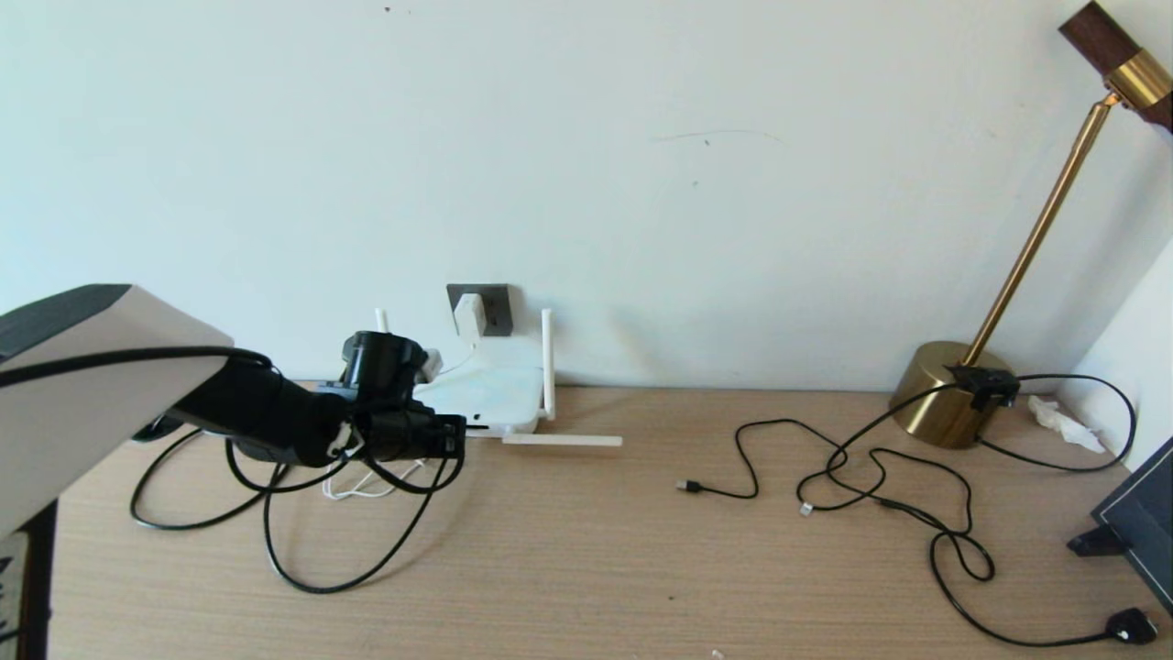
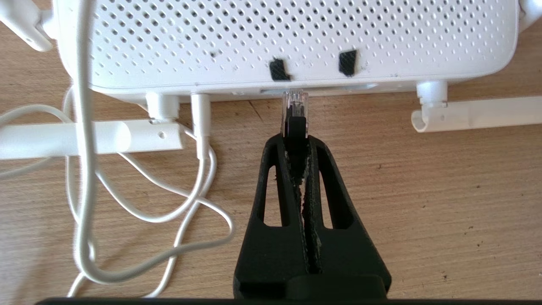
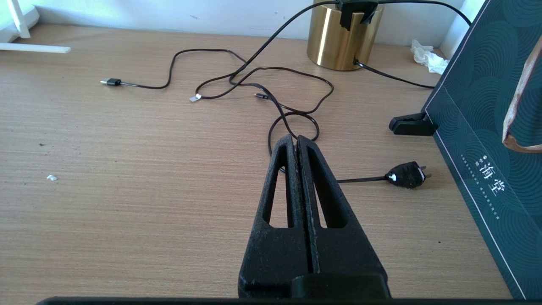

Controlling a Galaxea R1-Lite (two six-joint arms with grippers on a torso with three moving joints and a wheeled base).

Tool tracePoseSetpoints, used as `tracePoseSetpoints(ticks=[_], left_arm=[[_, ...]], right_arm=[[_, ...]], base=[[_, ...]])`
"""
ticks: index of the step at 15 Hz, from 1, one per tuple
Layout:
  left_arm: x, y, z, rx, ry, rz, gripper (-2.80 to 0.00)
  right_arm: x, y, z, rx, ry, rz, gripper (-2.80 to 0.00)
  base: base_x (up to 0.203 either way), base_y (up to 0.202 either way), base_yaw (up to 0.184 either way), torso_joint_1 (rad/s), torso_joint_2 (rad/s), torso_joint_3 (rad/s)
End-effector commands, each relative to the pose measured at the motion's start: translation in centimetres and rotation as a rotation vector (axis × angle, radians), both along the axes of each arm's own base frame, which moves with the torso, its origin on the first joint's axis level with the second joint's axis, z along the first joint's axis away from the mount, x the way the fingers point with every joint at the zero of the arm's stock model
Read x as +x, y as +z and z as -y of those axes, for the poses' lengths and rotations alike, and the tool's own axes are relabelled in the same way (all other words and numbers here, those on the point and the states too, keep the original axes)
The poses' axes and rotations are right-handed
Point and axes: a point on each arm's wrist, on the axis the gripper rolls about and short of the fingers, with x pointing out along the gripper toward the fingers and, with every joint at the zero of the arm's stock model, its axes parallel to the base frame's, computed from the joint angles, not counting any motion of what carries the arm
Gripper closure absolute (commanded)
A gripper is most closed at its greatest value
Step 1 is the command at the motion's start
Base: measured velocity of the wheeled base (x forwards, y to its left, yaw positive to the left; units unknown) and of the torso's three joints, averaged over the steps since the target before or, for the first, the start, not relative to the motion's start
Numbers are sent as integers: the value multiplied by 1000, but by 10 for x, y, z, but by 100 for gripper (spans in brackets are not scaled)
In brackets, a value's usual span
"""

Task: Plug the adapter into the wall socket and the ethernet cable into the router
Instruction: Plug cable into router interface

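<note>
One step looks done: the adapter [image 1: 468, 315] sits in the wall socket [image 1: 490, 308] behind the router [image 1: 486, 394]. The left gripper [image 2: 295, 134] hangs low over the table [image 1: 641, 550], its fingers [image 2: 277, 169] clamped tight on the ethernet cable [image 2: 295, 111] just behind the clear connector, which points at the router's port edge and is nearly touching it. To finish well, I judge the connector needs to stay level and square to the slot, then go straight in with a steady push until it seats; any tilt would catch the housing lip. Room is tight at the sides: a folded antenna [image 2: 474, 113] lies along the table on one flank, another antenna and the white cord [image 2: 139, 216] on the other. Behind the gripper black cable loops over the table. The right gripper [image 3: 297, 146] rests parked above the table, fingers pressed together on nothing.
</note>
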Motion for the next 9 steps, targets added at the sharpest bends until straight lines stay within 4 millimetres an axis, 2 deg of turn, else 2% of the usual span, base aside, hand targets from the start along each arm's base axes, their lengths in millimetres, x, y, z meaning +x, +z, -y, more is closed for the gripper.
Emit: tracePoseSetpoints(ticks=[1, 9], left_arm=[[5, 4, -1, -2, 6, 9, 0], [8, 4, -7, -1, 20, -3, 0]], right_arm=[[0, 0, 0, -1, 0, -2, 0], [0, 0, 0, 1, 0, -2, 0]], base=[[0, 0, 0, 0, 0, 0], [0, 0, 0, 0, 0, 0]])
